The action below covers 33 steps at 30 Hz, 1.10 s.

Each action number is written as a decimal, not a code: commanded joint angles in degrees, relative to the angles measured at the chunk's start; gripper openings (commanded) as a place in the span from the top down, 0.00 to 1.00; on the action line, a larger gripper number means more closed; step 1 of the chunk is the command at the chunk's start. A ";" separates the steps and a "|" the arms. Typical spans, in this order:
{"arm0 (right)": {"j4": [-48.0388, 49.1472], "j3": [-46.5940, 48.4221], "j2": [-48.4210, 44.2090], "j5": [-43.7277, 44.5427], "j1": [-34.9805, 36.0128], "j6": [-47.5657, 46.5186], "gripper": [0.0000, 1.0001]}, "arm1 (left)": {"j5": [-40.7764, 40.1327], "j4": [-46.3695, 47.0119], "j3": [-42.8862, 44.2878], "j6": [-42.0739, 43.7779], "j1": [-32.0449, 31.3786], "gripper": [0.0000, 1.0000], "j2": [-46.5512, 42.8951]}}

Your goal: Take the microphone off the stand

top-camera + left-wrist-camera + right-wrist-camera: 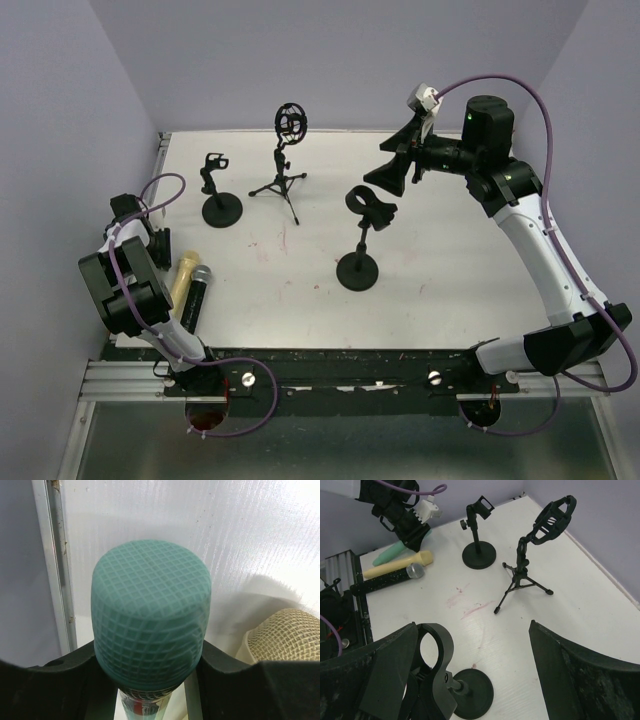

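Up close, left fingers [60, 690] clasp a green microphone [150, 615] hidden overhead.

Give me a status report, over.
Left gripper shut on green microphone, beside the yellow microphone. Right gripper open over an empty stand. Nothing blocking.

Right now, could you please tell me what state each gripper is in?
Left gripper: closed on the green microphone.
Right gripper: open, holding nothing.
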 commanded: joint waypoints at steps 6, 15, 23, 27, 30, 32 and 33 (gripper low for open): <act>-1.90 1.70 1.20 -0.76 -0.10 -1.77 0.00 | 3.71 -0.78 -0.59 -0.49 0.44 0.42 1.40; -0.41 0.64 1.56 -1.99 -0.10 -1.59 0.00 | 5.64 -3.24 0.91 -0.14 0.53 0.37 -0.53; -2.17 1.52 0.24 1.25 -0.10 -0.46 0.00 | 5.90 -11.67 5.73 -1.99 0.45 0.37 -8.25; -4.45 2.67 -0.55 7.92 -0.02 0.87 0.00 | 8.10 -18.08 10.74 -1.99 0.18 0.37 -15.98; -5.94 1.45 -1.60 11.89 -1.85 2.09 0.00 | 15.20 -19.68 14.87 -1.55 -0.52 0.37 -21.08; -6.03 -0.40 -2.31 10.85 -5.18 5.16 0.00 | 21.43 -18.45 16.55 -1.64 -1.66 0.38 -24.33; -6.56 -0.93 -2.22 9.19 -6.85 6.57 0.01 | 25.29 -17.58 17.25 -1.99 -2.62 0.38 -25.66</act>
